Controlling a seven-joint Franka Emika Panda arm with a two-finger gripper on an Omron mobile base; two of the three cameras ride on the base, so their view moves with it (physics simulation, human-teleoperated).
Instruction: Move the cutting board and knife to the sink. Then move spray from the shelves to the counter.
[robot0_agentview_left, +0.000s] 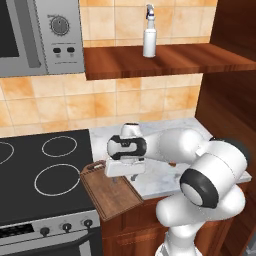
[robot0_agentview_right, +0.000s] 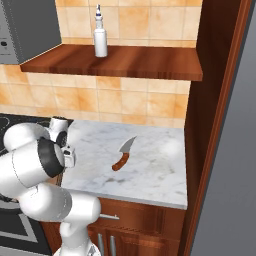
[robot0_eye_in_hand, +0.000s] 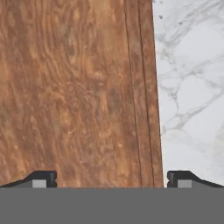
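cutting board (robot0_agentview_left: 112, 192): flat brown wooden rectangle, loop handle at the short end toward the back wall; laid on the tabletop's left end right beside the stovetop, its near corner seen past the tabletop's front edge. In the hand view warm streaked grain and a double groove along one long edge are shown.
knife (robot0_agentview_right: 123, 153): short curved silver blade, reddish-brown wooden handle; lain flat on the marble, well apart from the board, blade pointed toward the back wall.
spray (robot0_agentview_left: 149, 33): slim white-translucent bottle, pale trigger head; stood upright on the shelf.
shelves (robot0_agentview_left: 175, 59): thick reddish-brown plank with visible grain, fixed to the tiled wall above the tabletop.
tabletop (robot0_agentview_right: 150, 172): white-grey veined marble, smooth, carried on reddish-brown wooden cabinets.
pincer (robot0_eye_in_hand: 111, 179): spread fully wide, nothing gripped; pointed down over the board. One dark fingertip (robot0_eye_in_hand: 41, 179) is seen above the wood, the other above the marble just past the board's grooved edge. Contact with the board cannot be told.
pincer in left base view (robot0_agentview_left: 125, 175): positioned low above the board's right long edge.
stovetop (robot0_agentview_left: 45, 170): black glass, white ring burners, knobs along the front.
wall: glossy orange-beige square tiles.
microwave (robot0_agentview_left: 40, 35): grey metal box with a dial, mounted upper left.
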